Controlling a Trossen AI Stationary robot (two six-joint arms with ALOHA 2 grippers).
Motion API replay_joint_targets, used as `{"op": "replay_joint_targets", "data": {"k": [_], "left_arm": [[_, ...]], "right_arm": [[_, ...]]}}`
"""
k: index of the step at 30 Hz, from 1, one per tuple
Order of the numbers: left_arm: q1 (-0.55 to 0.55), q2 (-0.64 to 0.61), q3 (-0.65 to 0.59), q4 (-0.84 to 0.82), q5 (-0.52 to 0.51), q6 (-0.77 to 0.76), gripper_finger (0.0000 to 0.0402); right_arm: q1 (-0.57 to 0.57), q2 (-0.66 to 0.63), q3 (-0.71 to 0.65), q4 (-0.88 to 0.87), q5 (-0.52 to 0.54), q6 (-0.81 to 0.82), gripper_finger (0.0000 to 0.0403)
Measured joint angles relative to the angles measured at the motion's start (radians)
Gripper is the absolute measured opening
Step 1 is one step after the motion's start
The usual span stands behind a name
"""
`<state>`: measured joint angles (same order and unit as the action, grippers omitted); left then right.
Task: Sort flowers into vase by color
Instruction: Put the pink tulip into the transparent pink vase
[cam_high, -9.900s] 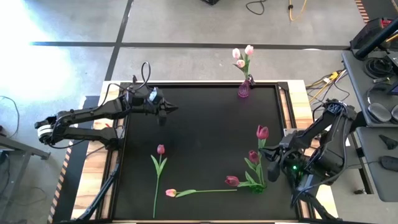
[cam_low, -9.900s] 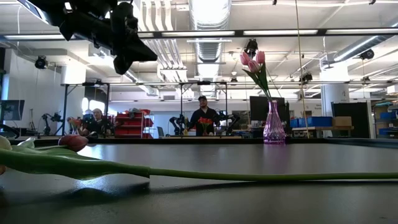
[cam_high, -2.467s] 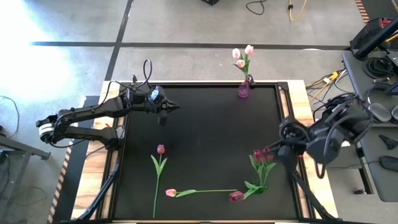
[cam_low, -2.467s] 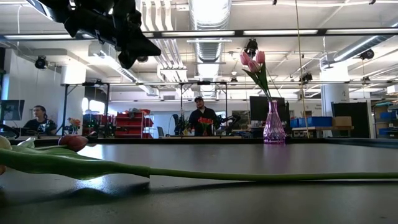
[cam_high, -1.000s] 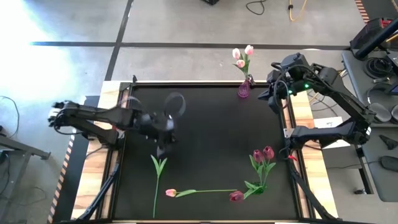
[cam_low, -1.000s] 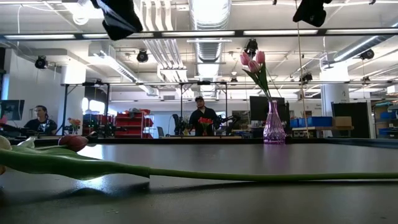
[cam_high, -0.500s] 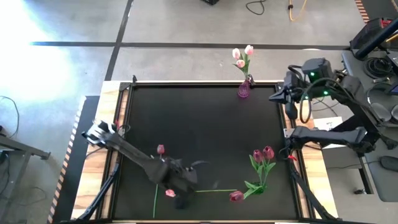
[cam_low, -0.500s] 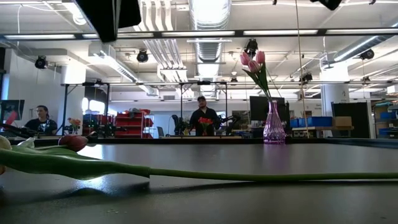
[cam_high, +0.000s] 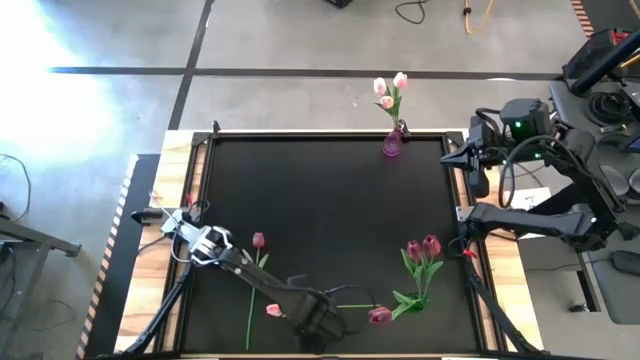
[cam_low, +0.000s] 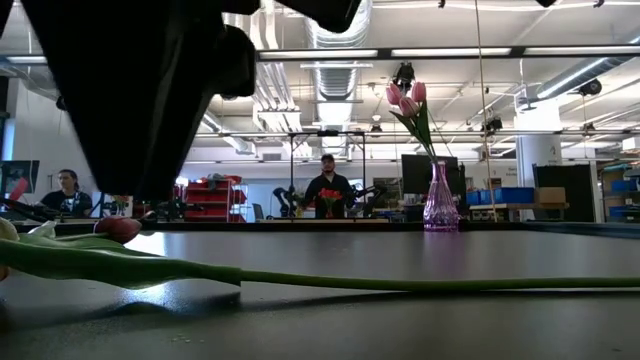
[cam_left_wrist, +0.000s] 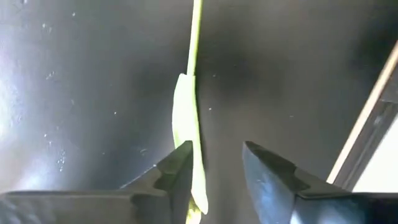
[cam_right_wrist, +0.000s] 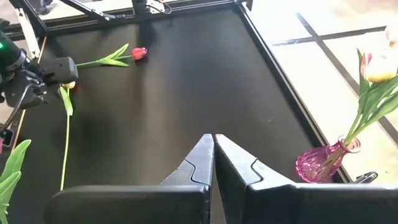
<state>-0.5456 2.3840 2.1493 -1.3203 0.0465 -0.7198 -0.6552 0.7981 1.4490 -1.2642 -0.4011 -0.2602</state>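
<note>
A black table (cam_high: 330, 200) fills the middle of the high view. The left arm (cam_high: 240, 270) is stretched across it toward seven o'clock, and the left gripper (cam_high: 318, 322) is set low over the long green stem (cam_left_wrist: 196, 31) of a pale pink tulip (cam_high: 274, 310) lying flat near the six o'clock edge. In the left wrist view the jaws are parted, one finger (cam_left_wrist: 180, 165) just beside a leaf (cam_left_wrist: 185, 118) on that stem — nothing is grasped. The right gripper (cam_high: 466, 158) is held off the table's two o'clock corner, its fingers pressed together and empty.

A small pink glass vase (cam_high: 392, 143) stands at one o'clock on the table's rim, with three pale pink tulips (cam_high: 390, 88) upright in it. At four o'clock a bunch of dark magenta tulips (cam_high: 422, 246) lies with broad green leaves; one more magenta head (cam_high: 378, 316) lies at five o'clock. A single magenta tulip (cam_high: 258, 240) lies at seven o'clock, its stem pointing toward the near edge.
</note>
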Motion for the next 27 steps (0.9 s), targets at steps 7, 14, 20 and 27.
{"op": "replay_joint_targets", "data": {"k": [7,14,20,27], "left_arm": [[-0.012,0.009,-0.056,-0.026,0.023,-0.031,0.0150],[-0.023,0.007,-0.117,0.045,0.028,0.005,0.0134],[-0.023,0.004,-0.147,0.020,0.104,0.035,0.0082],[-0.023,-0.027,-0.147,0.018,0.137,0.096,0.0010]], "right_arm": [[0.000,0.000,0.001,-0.007,0.000,-0.016,0.0009],[0.000,0.002,0.007,-0.010,0.000,-0.020,0.0009],[0.000,0.002,0.013,-0.010,0.000,-0.027,0.0009],[0.000,0.002,0.015,-0.010,0.000,-0.038,0.0009]]}}
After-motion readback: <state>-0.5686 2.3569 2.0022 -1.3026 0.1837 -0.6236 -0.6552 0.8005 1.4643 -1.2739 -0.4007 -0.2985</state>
